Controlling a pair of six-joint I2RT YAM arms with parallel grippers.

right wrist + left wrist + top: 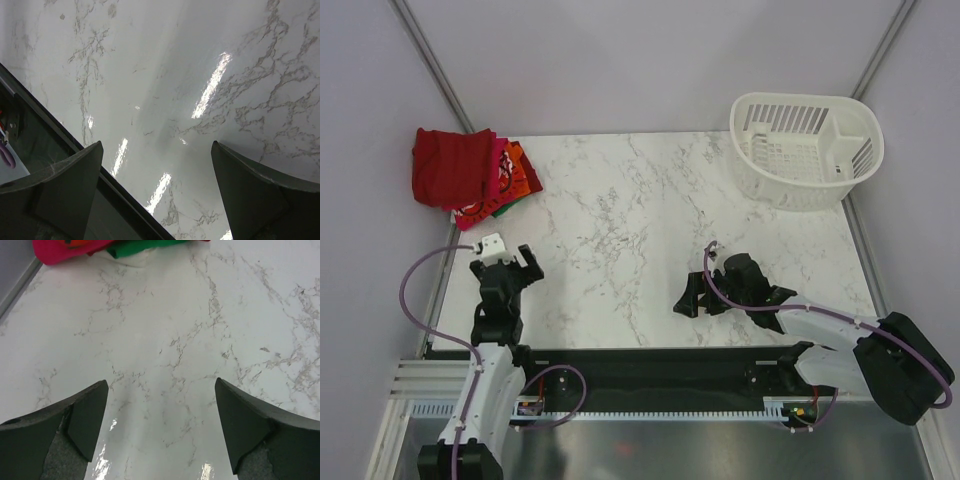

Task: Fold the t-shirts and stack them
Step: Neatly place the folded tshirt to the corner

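top external: t-shirts stacked far left, stack lying roughly crosswise.

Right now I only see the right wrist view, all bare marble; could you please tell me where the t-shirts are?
Observer: The t-shirts lie stacked at the table's far left corner, dark red on top.
Operator: Thanks; is the left gripper holding one?
Observer: No, the left gripper is open and empty, on the stack's near side.
Operator: And the basket?
Observer: The basket stands empty at the far right corner.
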